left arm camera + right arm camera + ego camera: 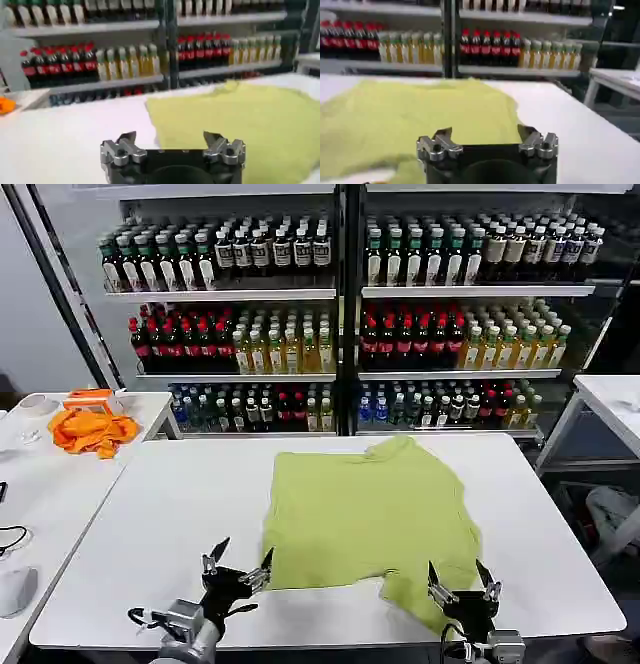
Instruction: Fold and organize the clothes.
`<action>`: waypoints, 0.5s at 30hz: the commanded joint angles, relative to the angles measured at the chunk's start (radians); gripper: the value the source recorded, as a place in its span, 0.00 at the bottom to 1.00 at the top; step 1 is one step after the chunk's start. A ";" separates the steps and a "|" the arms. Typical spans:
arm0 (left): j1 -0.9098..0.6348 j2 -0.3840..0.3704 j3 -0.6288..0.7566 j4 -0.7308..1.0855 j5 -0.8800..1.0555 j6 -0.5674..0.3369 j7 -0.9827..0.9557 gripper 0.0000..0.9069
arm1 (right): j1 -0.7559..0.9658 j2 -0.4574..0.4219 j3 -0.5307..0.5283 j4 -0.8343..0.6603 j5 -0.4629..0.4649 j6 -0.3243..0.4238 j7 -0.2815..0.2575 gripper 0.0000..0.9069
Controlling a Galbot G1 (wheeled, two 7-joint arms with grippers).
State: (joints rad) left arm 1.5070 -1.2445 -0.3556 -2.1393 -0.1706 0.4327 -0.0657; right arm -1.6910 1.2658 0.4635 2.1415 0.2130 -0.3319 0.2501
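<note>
The lime yellow-green T-shirt (375, 514) lies spread on the white table (150, 514), plain side up, with a fold of cloth bunched at its near right corner. My left gripper (236, 562) hovers open at the shirt's near left corner, nothing between its fingers. My right gripper (459, 580) is open over the near right corner of the shirt. The left wrist view has the open left gripper (170, 141) at the shirt's (240, 115) edge. In the right wrist view the open right gripper (485, 136) sits above the shirt (410, 120).
A bright orange cloth (93, 430) lies on a side table (50, 484) at the left. Shelves of bottles (340, 314) stand behind the table. Another white table (610, 399) is at the far right. Bare tabletop lies left of the shirt.
</note>
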 commanded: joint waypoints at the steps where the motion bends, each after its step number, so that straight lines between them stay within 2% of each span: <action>1: -0.091 -0.003 0.061 0.134 0.112 0.131 0.030 1.00 | -0.005 -0.001 0.002 -0.041 -0.003 -0.032 -0.004 1.00; 9: -0.089 -0.006 0.088 0.124 0.104 0.145 0.032 1.00 | -0.050 0.025 0.015 -0.001 -0.016 -0.049 0.001 1.00; 10: -0.081 -0.008 0.091 0.116 0.099 0.145 0.033 0.83 | -0.063 0.028 0.014 0.008 -0.021 -0.050 0.001 1.00; 11: -0.078 -0.009 0.092 0.114 0.100 0.145 0.033 0.53 | -0.073 0.030 0.013 0.014 -0.024 -0.050 0.001 1.00; 12: -0.075 -0.010 0.093 0.112 0.101 0.145 0.034 0.03 | -0.084 0.033 0.009 0.018 -0.027 -0.050 0.001 0.50; 13: -0.070 -0.011 0.093 0.112 0.101 0.145 0.033 0.02 | -0.090 0.040 0.002 0.020 -0.028 -0.050 0.001 0.21; 14: -0.067 -0.011 0.092 0.113 0.101 0.145 0.034 0.02 | -0.091 0.042 0.000 0.019 -0.028 -0.051 0.001 0.00; 15: -0.062 -0.012 0.091 0.114 0.101 0.144 0.033 0.02 | -0.091 0.048 -0.006 0.019 -0.025 -0.053 -0.001 0.00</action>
State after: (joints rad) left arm 1.4461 -1.2545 -0.2823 -2.0486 -0.0917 0.5443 -0.0376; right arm -1.7440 1.3037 0.4588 2.1493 0.1953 -0.3685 0.2532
